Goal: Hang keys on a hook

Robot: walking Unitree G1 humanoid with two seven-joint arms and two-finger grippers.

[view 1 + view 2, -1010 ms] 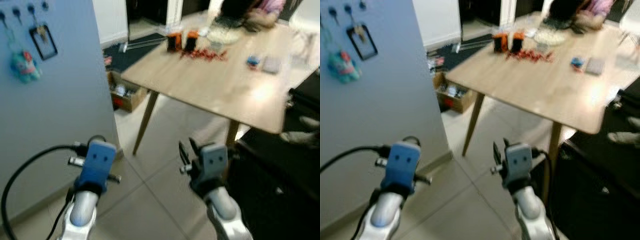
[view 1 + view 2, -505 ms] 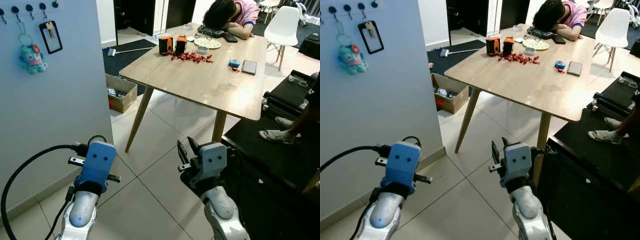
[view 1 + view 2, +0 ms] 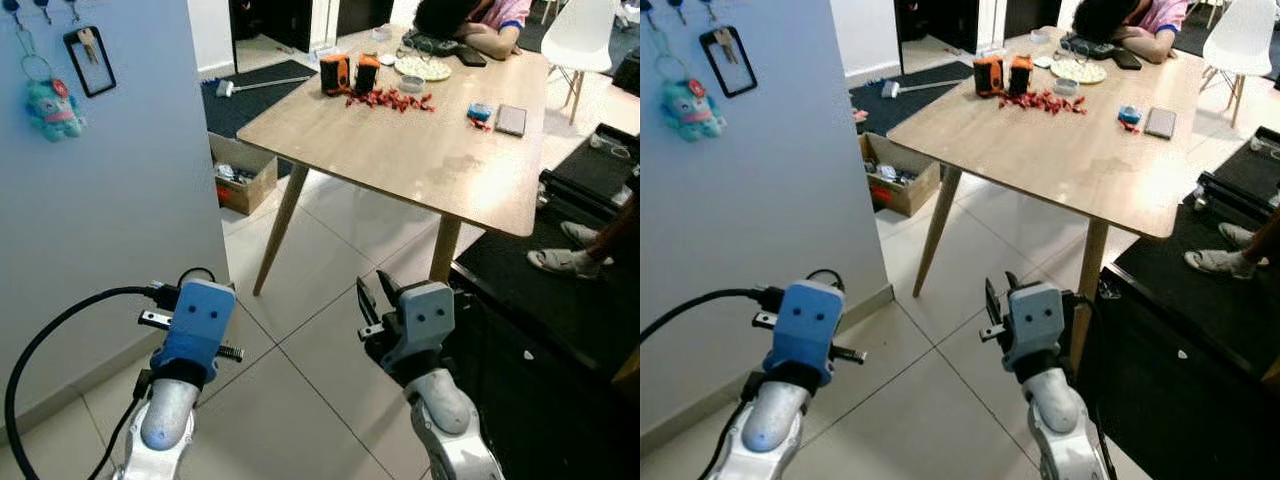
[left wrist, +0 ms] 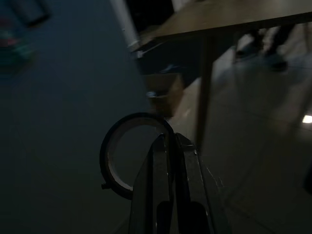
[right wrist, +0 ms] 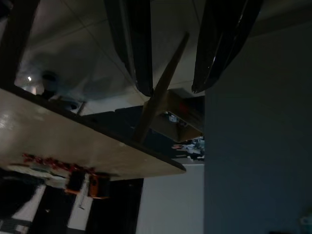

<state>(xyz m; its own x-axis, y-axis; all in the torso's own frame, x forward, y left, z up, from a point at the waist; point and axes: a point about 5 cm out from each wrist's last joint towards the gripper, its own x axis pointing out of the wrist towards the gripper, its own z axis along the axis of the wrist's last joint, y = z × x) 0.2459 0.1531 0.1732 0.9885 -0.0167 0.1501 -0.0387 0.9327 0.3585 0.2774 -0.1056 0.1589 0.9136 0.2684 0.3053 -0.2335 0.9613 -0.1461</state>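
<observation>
Cardboard box [image 3: 243, 178] under the wooden table [image 3: 420, 150] holds assorted clutter. Left gripper [image 4: 171, 146] pinched together on a key ring [image 4: 127, 153]; right gripper [image 5: 170, 63] fingers apart.

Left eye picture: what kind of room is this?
Probably the dining area of a home. A wooden dining table with snacks and a phone stands on the tiled floor, a white chair beside it, and keys and a plush toy hang on wall hooks.
</observation>
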